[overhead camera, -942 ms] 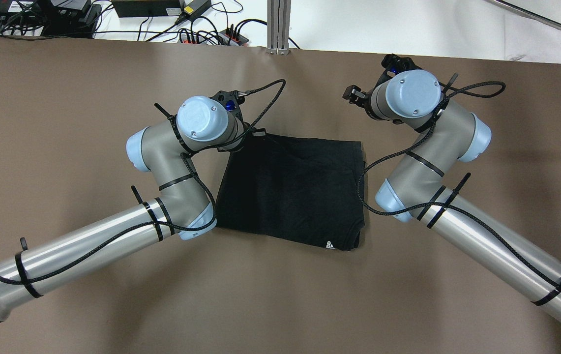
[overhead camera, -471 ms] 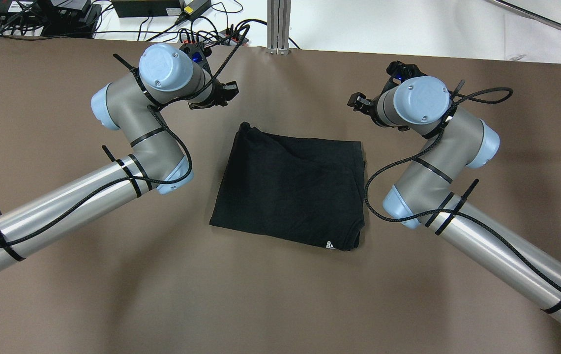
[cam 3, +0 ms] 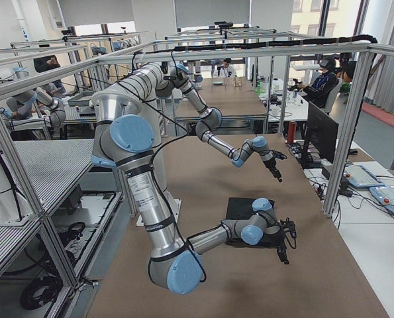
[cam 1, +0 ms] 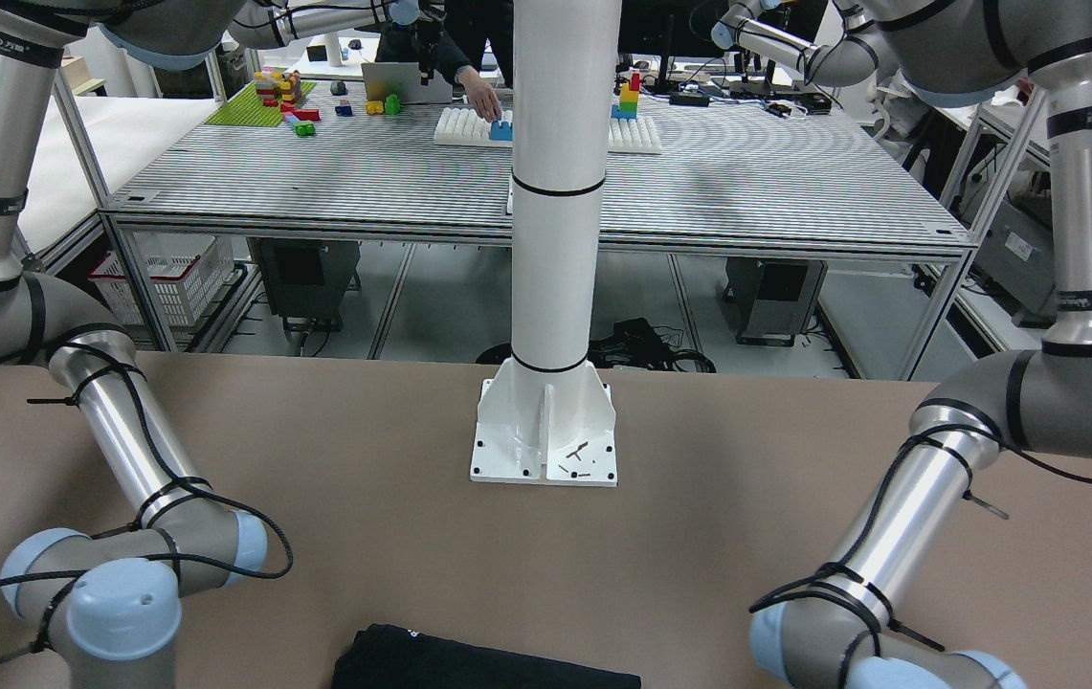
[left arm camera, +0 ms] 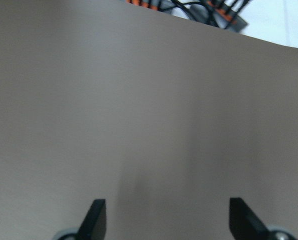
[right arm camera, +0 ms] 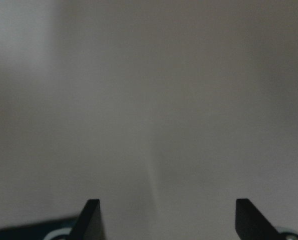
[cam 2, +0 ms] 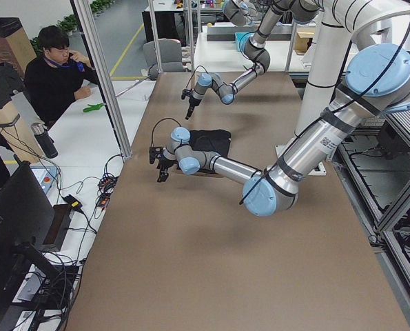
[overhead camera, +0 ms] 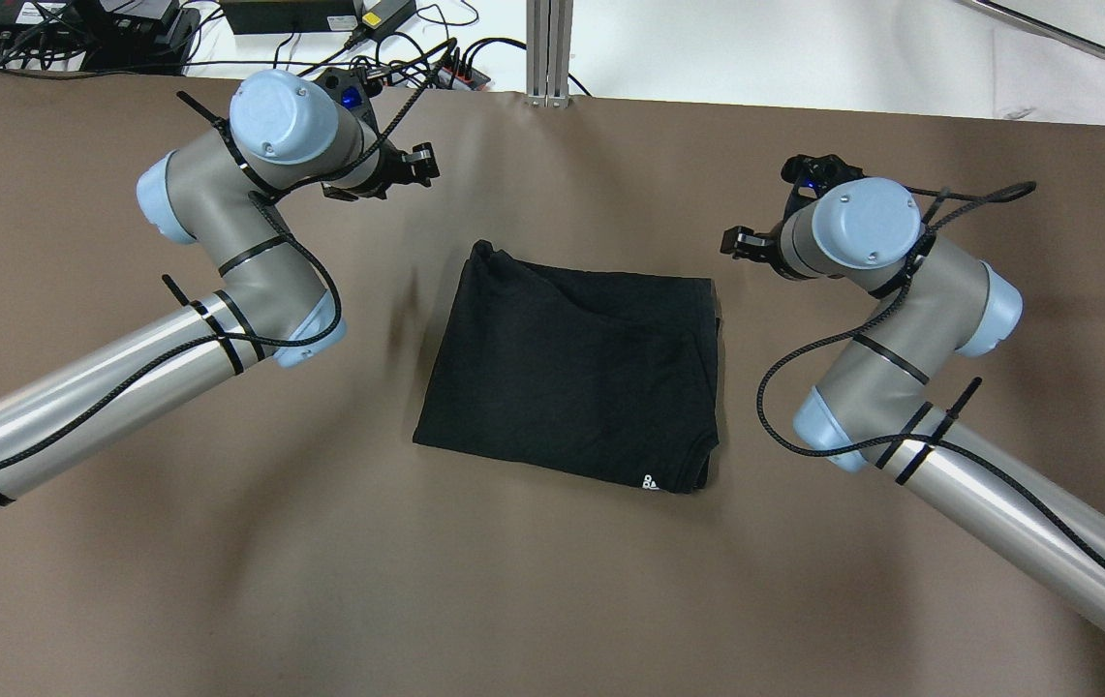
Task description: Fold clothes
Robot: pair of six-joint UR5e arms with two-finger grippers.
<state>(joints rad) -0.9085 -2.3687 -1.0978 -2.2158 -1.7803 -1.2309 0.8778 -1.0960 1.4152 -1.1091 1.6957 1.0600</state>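
The clothes (overhead camera: 571, 373) are one black garment, folded into a rough rectangle and lying flat mid-table; its near edge also shows in the front-facing view (cam 1: 479, 672). My left gripper (overhead camera: 412, 169) hovers beyond the garment's far left corner, clear of it. In the left wrist view the left gripper (left arm camera: 169, 220) is open over bare brown table. My right gripper (overhead camera: 741, 242) hangs just past the garment's far right corner, apart from the cloth. It is open too in the right wrist view (right arm camera: 169, 220), with nothing between its fingers.
A white pillar stands on a base plate (cam 1: 546, 431) at the robot's side of the table. Cables and power strips (overhead camera: 368, 48) and an aluminium post (overhead camera: 549, 48) line the far edge. A person (cam 2: 53, 69) sits beyond that edge.
My left gripper has moved off the garment's far left corner, up and away to the far left. The right gripper drifted right and slightly nearer. The garment stayed put.
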